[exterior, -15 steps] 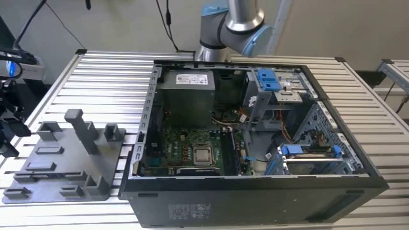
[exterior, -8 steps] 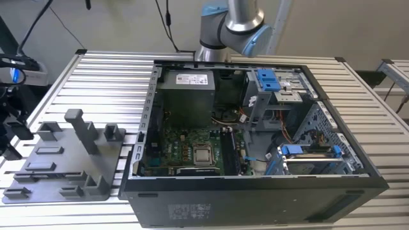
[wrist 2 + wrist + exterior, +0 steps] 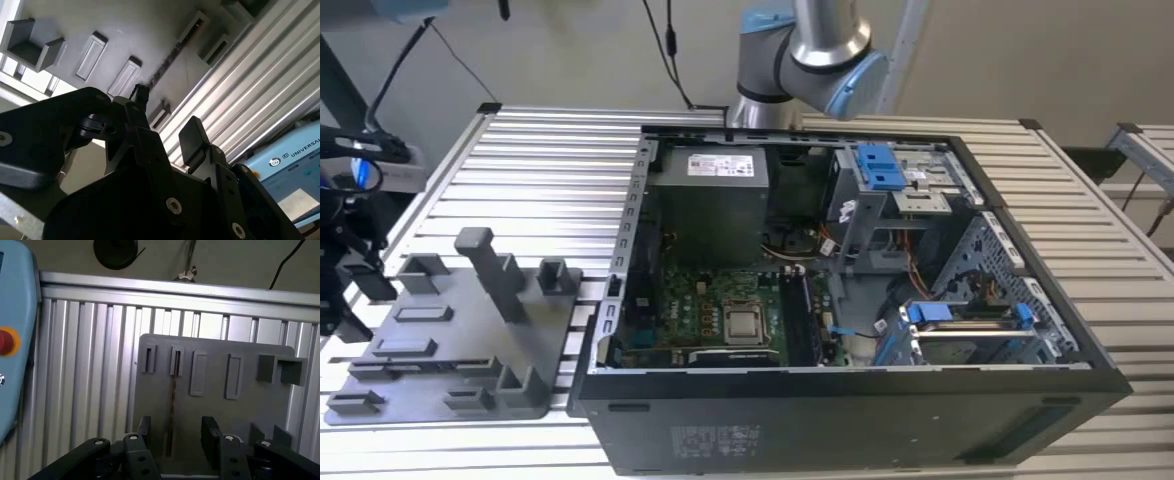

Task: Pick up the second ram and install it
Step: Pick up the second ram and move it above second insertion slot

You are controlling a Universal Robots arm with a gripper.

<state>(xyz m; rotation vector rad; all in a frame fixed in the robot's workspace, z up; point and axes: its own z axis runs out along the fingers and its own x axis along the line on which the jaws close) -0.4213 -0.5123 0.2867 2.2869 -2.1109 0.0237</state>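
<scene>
Step in hand, as judged: approach for the pick; the second ram (image 3: pixel 172 405) is not yet grasped.

Tool (image 3: pixel 177 426): released; its fingers (image 3: pixel 210 432) stand apart with nothing between them; it hovers over the grey fixture tray (image 3: pixel 215 405), apart from the strip; no contact seen.

Location: the second ram stands on its long edge in a narrow slot of the fixture tray; the tray rests on the slatted aluminium worktop (image 3: pixel 90 370); in the exterior view the tray sits just beside the open computer case (image 3: pixel 854 410), on the exterior view's left of it.

Orientation: slim dark strip, seen edge-on in both wrist views; long axis flat, parallel to the tray face and running along the worktop's slats; one end points toward the tool, the other toward the row of small pockets across the tray; broad faces upright, facing across the slats. In the first wrist view the strip's line passes through the gap between the fingers, so the closing direction crosses the long axis.

Judgement on the next move: it calls for a straight descent with this alignment held; one finger on each broad face, near mid-length so the strip does not tip; a gentle close, the board being thin; a lift square to the slot, without twist. Which long edge carries the contacts cannot be told.
</scene>
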